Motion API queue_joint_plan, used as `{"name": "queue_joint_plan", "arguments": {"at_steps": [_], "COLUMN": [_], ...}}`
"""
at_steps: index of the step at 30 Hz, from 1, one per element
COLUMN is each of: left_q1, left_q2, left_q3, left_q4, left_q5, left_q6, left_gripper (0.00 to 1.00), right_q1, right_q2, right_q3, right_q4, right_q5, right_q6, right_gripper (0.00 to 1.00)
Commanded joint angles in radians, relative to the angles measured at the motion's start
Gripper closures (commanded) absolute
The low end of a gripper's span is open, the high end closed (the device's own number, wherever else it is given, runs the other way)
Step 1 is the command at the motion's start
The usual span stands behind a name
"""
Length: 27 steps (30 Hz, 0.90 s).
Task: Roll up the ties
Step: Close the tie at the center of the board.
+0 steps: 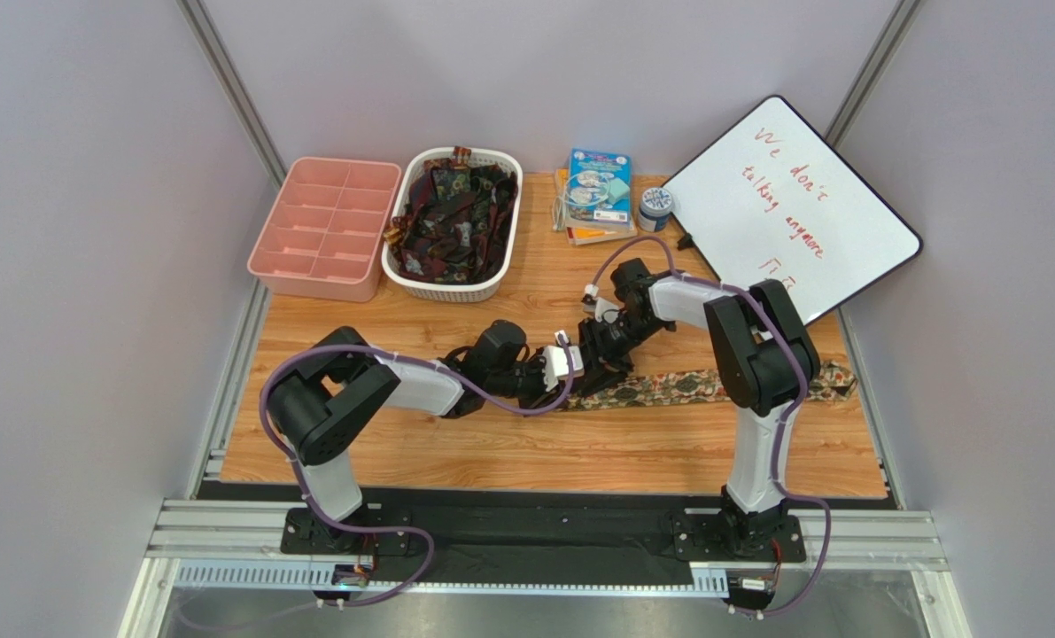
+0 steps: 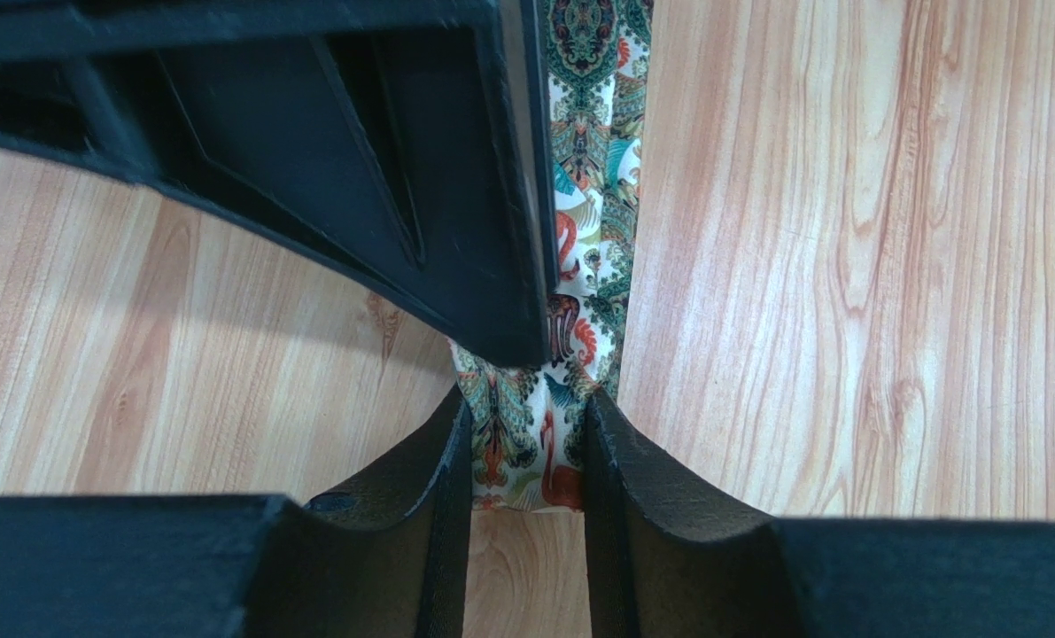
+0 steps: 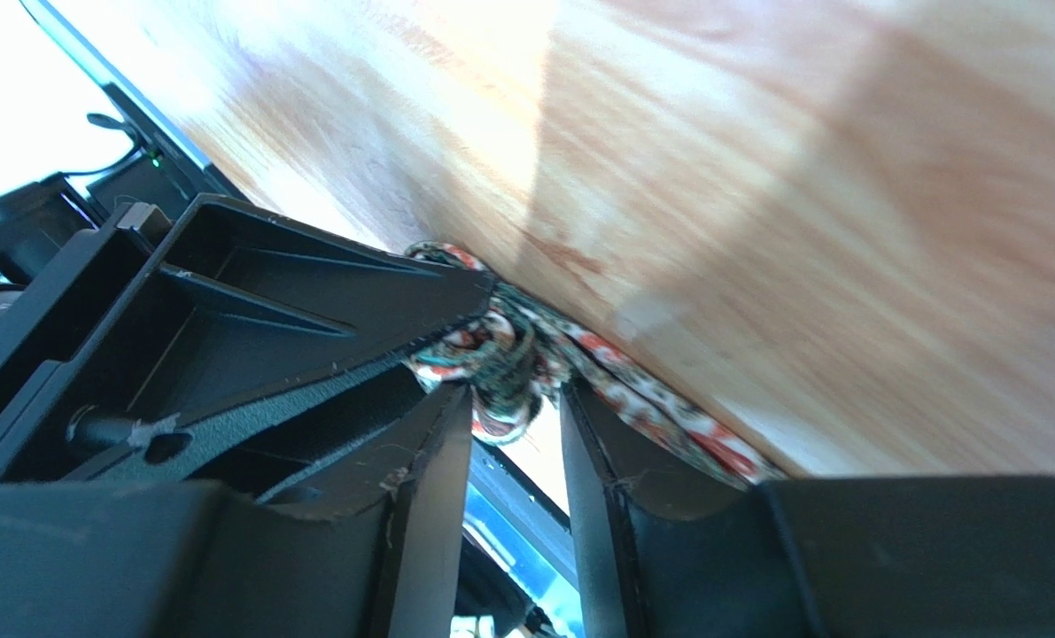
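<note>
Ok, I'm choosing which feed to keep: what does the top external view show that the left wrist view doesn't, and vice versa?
Only top external: pink plastic compartment tray, white slotted basket of dark ties, tilted whiteboard, most of the length of the green-and-tan patterned fabric tie. Only left wrist: the print's teal paisley and red birds up close, the tie's end between the fingers. Both: that tie, wooden table, left hand.

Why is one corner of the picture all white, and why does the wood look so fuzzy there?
Right wrist view: bright glare washes the top left corner white, and the table is out of focus. Left wrist view: the wood grain is sharp, with a soft shadow on the wood to the left of the tie. Top view: even light, no strong glare.
</note>
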Motion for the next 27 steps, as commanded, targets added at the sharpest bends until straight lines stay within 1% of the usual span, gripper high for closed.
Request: {"name": "queue_joint_plan", "arguments": {"at_steps": [1, 4, 8, 15, 18, 24, 26, 27], "left_q1": [-0.004, -0.004, -0.004, -0.006, -0.006, -0.006, -0.006, -0.004], "left_q2": [0.011, 0.014, 0.014, 0.017, 0.017, 0.018, 0.017, 0.017], "left_q3": [-0.015, -0.013, -0.010, -0.007, -0.006, -0.003, -0.001, -0.001], "left_q4": [-0.148, -0.149, -0.151, -0.157, -0.163, -0.166, -0.168, -0.168], "left_q5": [-0.031, -0.032, -0.034, -0.040, -0.040, -0.042, -0.046, -0.046], "left_q6": [0.024, 0.026, 0.024, 0.023, 0.023, 0.020, 0.018, 0.017], "left_gripper": [0.75, 0.75, 0.75, 0.74, 0.74, 0.74, 0.74, 0.73], "right_q1": [-0.040, -0.040, -0.035, -0.017, -0.017, -0.009, -0.002, 0.000], "right_q2": [-0.047, -0.051, -0.025, -0.041, -0.058, -0.051, -0.050, -0.051], "right_q3": [-0.008, -0.012, -0.007, -0.016, -0.025, -0.028, -0.028, -0.028], "right_q4": [0.012, 0.015, 0.021, 0.038, 0.046, 0.050, 0.052, 0.053], "right_q5": [0.028, 0.013, -0.018, -0.082, -0.100, -0.113, -0.116, -0.102], "right_q6": [-0.004, -0.005, -0.001, 0.015, 0.018, 0.018, 0.018, 0.016], "right_gripper": [0.63, 0.64, 0.69, 0.69, 0.67, 0.68, 0.70, 0.79]}}
